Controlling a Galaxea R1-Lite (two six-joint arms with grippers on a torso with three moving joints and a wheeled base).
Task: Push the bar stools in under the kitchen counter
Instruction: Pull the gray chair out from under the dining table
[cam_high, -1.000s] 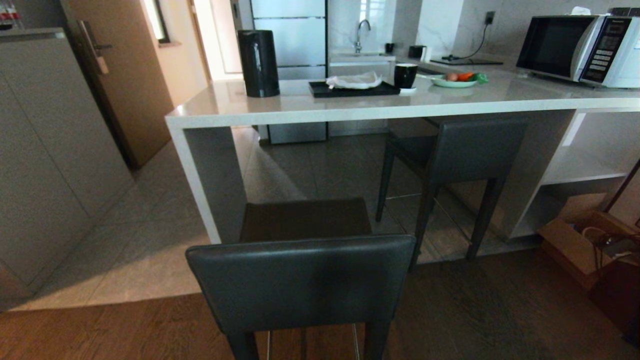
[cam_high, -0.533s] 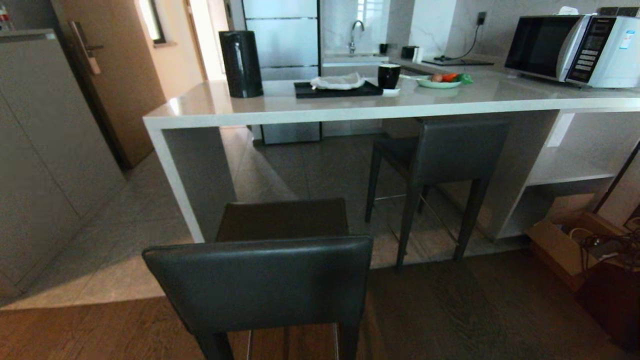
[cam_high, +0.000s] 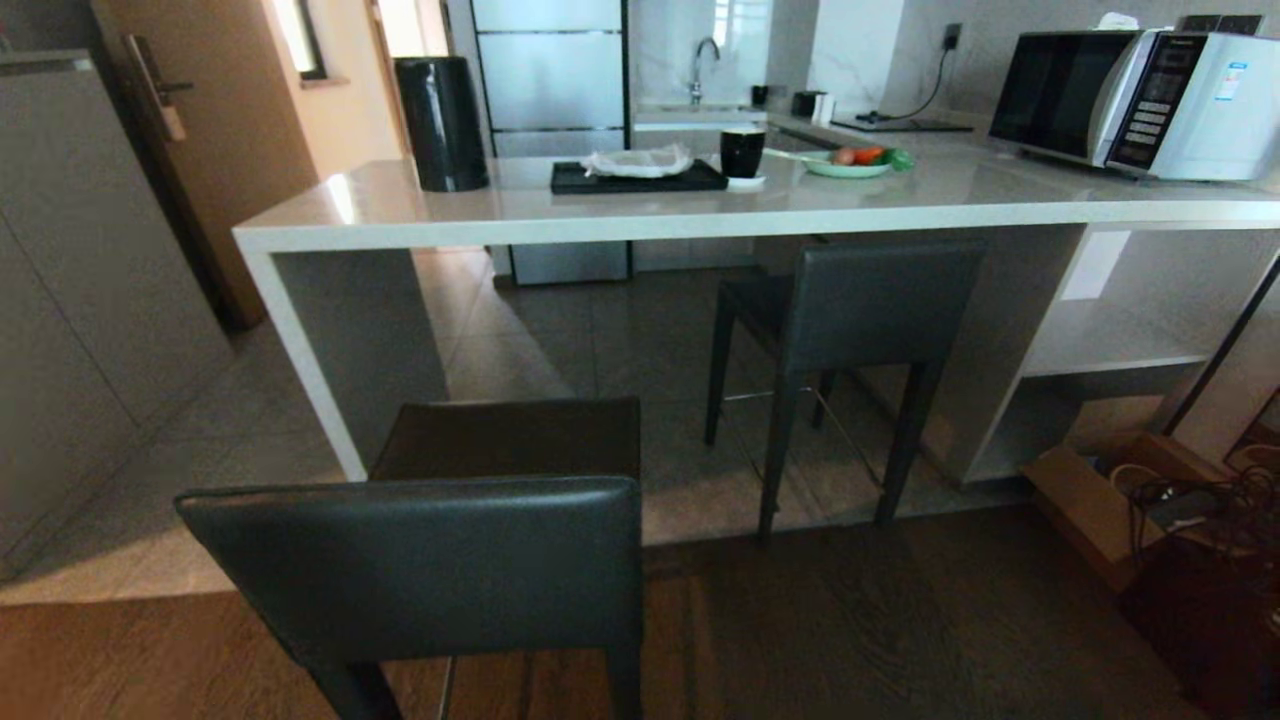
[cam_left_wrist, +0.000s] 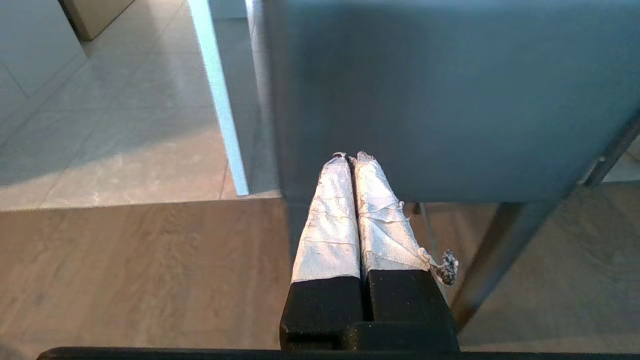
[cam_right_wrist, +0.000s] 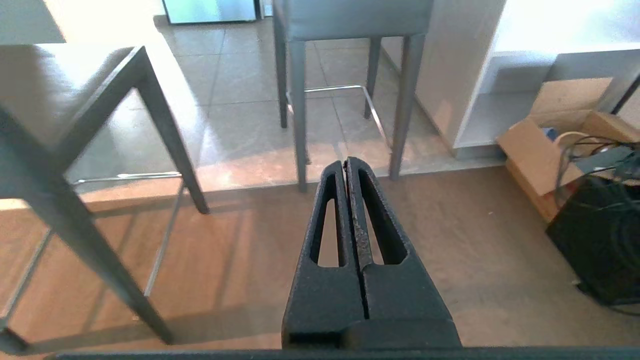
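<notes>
- Standing well out from the desk, the near bar stool (cam_high: 430, 560), with dark grey leather-like low backrest, square seat and slim dark legs, is shown on the wooden floor (cam_high: 900, 630); only the front edge of its seat comes near the slab end leg of the desk.
- The far bar stool (cam_high: 860, 320) of the same make is seen with its seat under the worktop and its backrest just below the thick front edge; it is judged to be pushed in, or nearly so.
- The desk (cam_high: 620, 215), a long glossy pale grey-white stone worktop, carries a black cylindrical jug (cam_high: 440, 125), a black tray (cam_high: 640, 178), a black mug (cam_high: 742, 152) and a white microwave (cam_high: 1140, 100); none of these belongs to the task.
- The left gripper (cam_left_wrist: 350, 157) is held just behind the backrest of the near stool, its tape-wrapped fingers (cam_left_wrist: 327, 220) pressed together; whether the tips touch the leather cannot be told.
- The right gripper (cam_right_wrist: 346, 165) is pointed at the wooden floor between the two stools, its black fingers (cam_right_wrist: 380, 225) pressed together and empty.
- Progress is judged as about half: one stool is housed, the near one is left to be pushed forward.
</notes>
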